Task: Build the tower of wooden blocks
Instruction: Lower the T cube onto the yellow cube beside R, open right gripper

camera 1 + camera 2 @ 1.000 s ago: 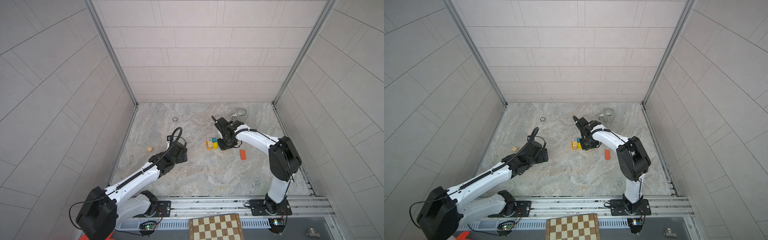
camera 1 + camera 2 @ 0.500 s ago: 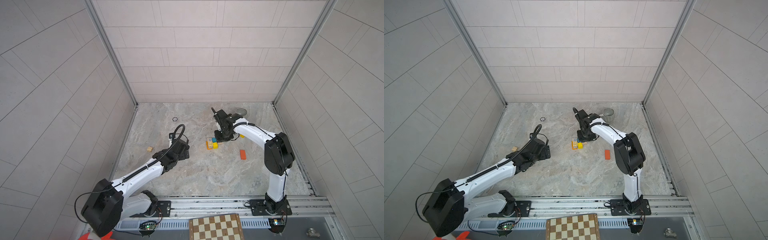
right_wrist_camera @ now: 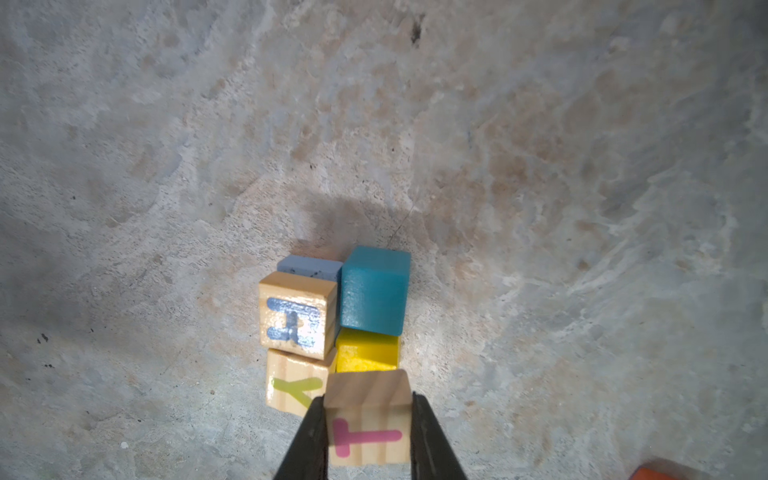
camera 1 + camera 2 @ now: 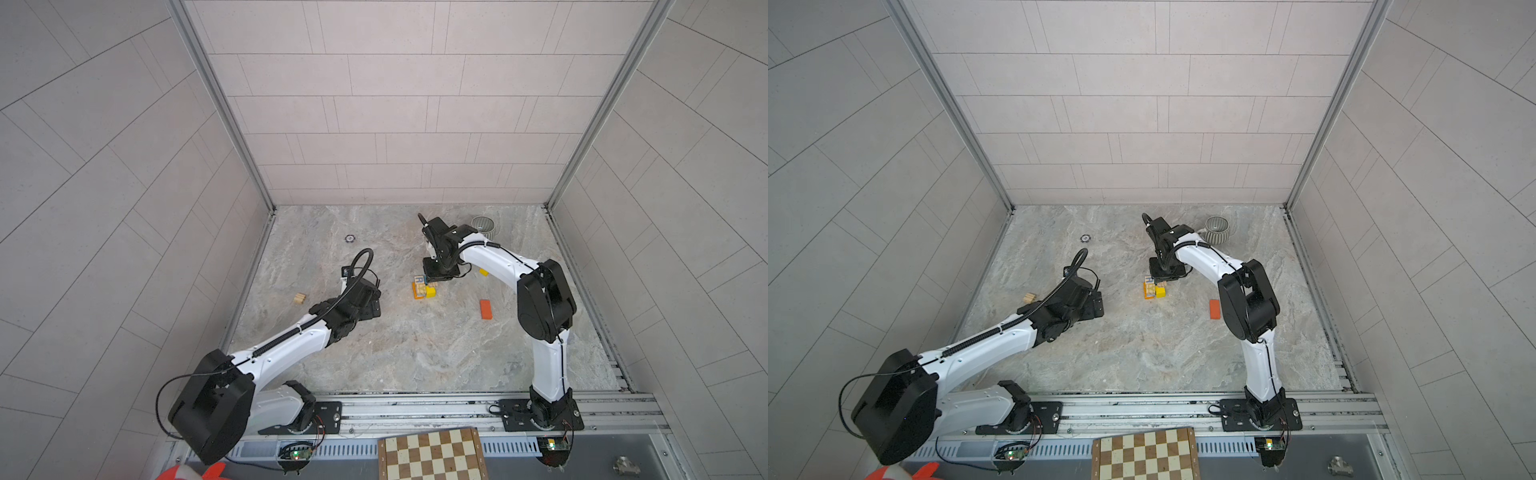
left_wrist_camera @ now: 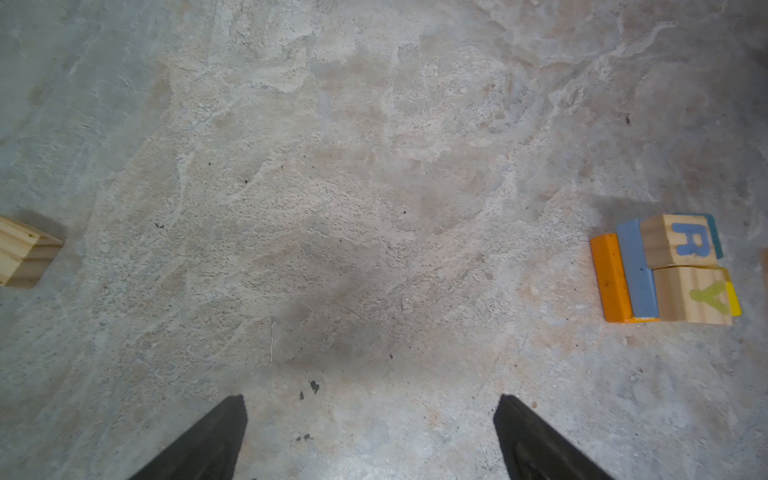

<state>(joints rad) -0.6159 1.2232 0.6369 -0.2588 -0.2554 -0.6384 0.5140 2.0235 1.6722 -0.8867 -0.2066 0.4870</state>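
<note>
The tower [image 4: 423, 287] [image 4: 1154, 287] is a low cluster in mid-floor: a lettered R cube [image 3: 297, 316], a Y cube [image 3: 291, 388], a teal cube [image 3: 374, 291], a yellow block [image 3: 365, 351], and light blue [image 5: 636, 270] and orange [image 5: 609, 278] slabs. My right gripper [image 3: 368, 399] [image 4: 440, 272] is shut on a natural cube with a pink T [image 3: 368, 432], right beside the yellow block and the Y cube. My left gripper [image 5: 370, 399] [image 4: 360, 296] stands open over bare floor, left of the tower.
A loose natural wood block [image 4: 299, 298] [image 5: 25, 253] lies far left. An orange block [image 4: 485, 309] [image 4: 1214, 308] lies right of the tower, and a small yellow block [image 4: 483, 272] sits by the right arm. A striped mug [image 4: 1217, 230] stands at the back. A chessboard [image 4: 432, 455] lies beyond the front rail.
My right gripper, still holding the T cube, has shifted a little left, closer over the cluster, and its arm has swung. The left arm has edged slightly forward.
</note>
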